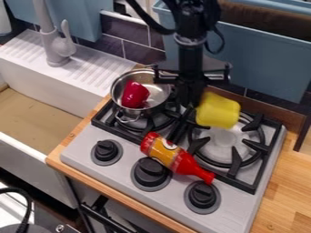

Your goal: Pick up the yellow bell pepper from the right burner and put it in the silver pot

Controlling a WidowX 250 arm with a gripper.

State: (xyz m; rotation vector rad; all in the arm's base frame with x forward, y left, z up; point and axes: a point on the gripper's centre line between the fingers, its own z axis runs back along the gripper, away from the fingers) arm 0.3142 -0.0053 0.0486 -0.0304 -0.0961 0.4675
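A yellow object (217,111) with rounded edges sits over the rear right side of a gas stove (82,152), directly at the lower end of the black gripper (191,101), which hangs down from the top edge of the scene. The yellow piece adjoins the gripper in this view — it is actually gripped, though how wide the hand stands cannot be told. Beneath and beside it spreads the right burner (223,141), ringed by the black grate (238,183).

To the left, a shiny metal pot (159,94) stands upright over the left burner, a glossy red object (135,94) inside it. In front of the two burners, a bottle with a red base, an orange label and a red tapered top (176,157) lies on its side, slanting across the stove from the grate's edge toward the right-hand knob (202,195). The middle knob (150,173) is just below the bottle, and the left knob (106,152) stands well apart from it.

Farther left, a pale gray faucet (56,48) rises behind a white sink (45,161) with a ribbed draining surface (88,63). A wooden counter (282,195) borders the stove at right. Behind the scene run dark tiles (135,53) — and, at upper right, a blue container (267,59) with something brown inside.
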